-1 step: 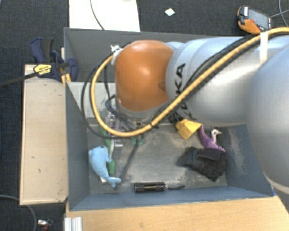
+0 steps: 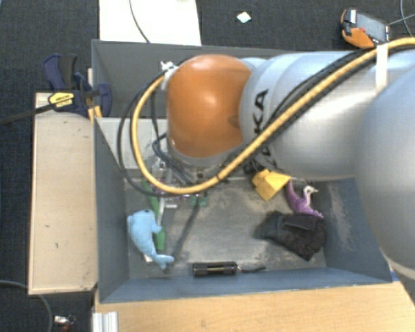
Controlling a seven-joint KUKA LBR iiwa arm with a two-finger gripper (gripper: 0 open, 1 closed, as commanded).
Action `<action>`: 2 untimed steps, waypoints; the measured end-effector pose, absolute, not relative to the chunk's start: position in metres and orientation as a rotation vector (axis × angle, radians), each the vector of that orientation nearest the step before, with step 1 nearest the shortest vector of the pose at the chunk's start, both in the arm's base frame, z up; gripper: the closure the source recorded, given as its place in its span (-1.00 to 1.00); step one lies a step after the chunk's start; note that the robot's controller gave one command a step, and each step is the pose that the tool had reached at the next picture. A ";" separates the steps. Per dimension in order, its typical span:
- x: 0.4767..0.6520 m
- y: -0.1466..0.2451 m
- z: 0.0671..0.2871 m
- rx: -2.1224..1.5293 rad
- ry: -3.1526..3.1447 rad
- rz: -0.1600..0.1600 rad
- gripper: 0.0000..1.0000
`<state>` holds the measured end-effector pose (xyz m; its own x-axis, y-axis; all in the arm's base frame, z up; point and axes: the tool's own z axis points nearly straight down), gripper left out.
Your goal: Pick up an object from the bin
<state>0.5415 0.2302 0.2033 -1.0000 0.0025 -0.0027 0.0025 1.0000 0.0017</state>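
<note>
Hovering hand [image 2: 167, 203] | beside smooth blue whale figure [image 2: 142, 232] | grey metal bin [image 2: 111, 220]

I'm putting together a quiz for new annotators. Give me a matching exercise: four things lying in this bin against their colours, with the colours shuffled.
Things:
1. whale toy
2. wedge-shaped block
3. small animal figure
4. crumpled cloth

Colours:
A. black
B. light blue
C. purple
D. yellow

Pairs: 1-B, 2-D, 3-C, 4-A
</note>
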 end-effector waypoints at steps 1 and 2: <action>0.554 0.248 0.106 -0.593 3.078 0.004 -1.00; 0.554 0.254 0.071 -0.780 3.041 0.003 -1.00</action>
